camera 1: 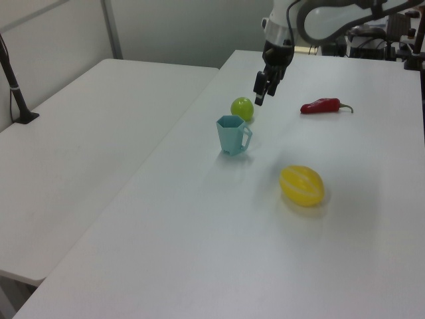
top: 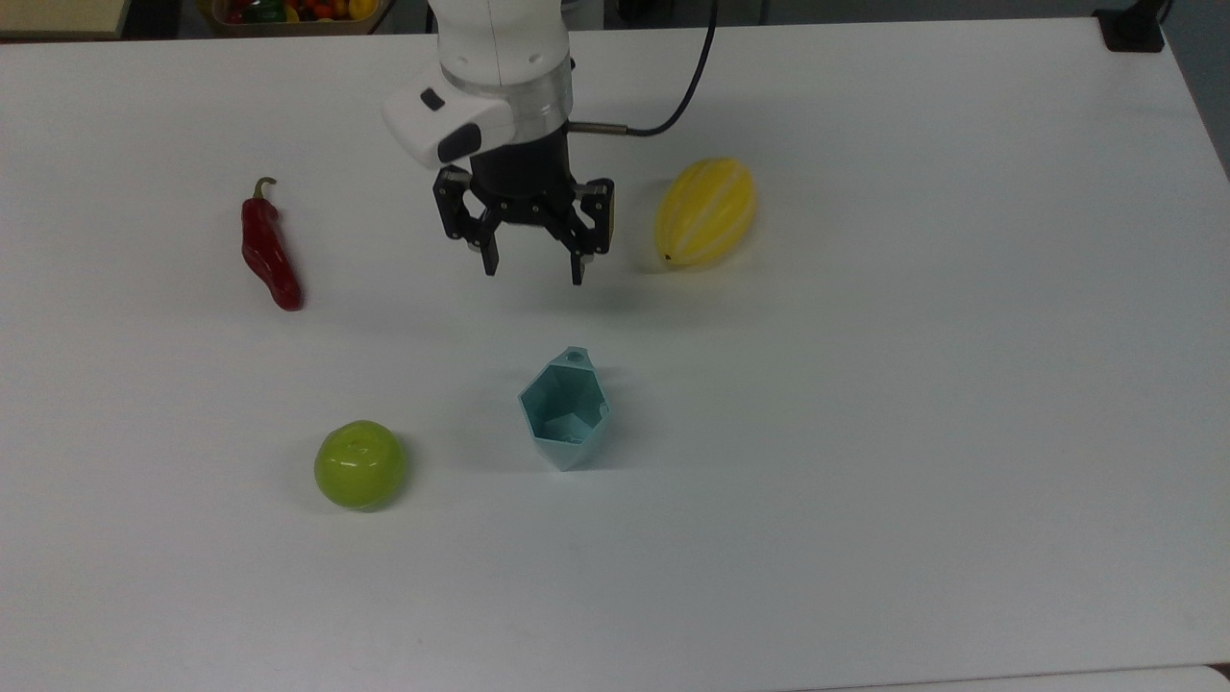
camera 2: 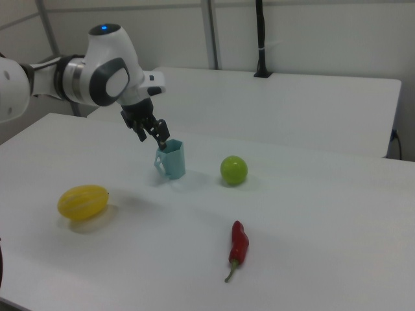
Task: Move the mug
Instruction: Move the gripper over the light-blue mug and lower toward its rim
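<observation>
Four things are lying on the white table (top: pixel 865 481): going across the top view from its left, a red chilli (top: pixel 268 251) is resting at the far left, a green apple (top: pixel 359 464) is sitting nearer, the mug (top: pixel 566 409) is standing upright near the middle with its tab handle turned to the far side, and a yellow melon (top: pixel 705 211) is lying far right. Poised in the air beyond the mug, the gripper (top: pixel 534 270) is holding its fingers spread wide and carrying nothing. Being small and thin-walled, the mug is probably going to feel light, stiff and a little slick; pinching one rim wall or two opposite flat facets looks soundest.
</observation>
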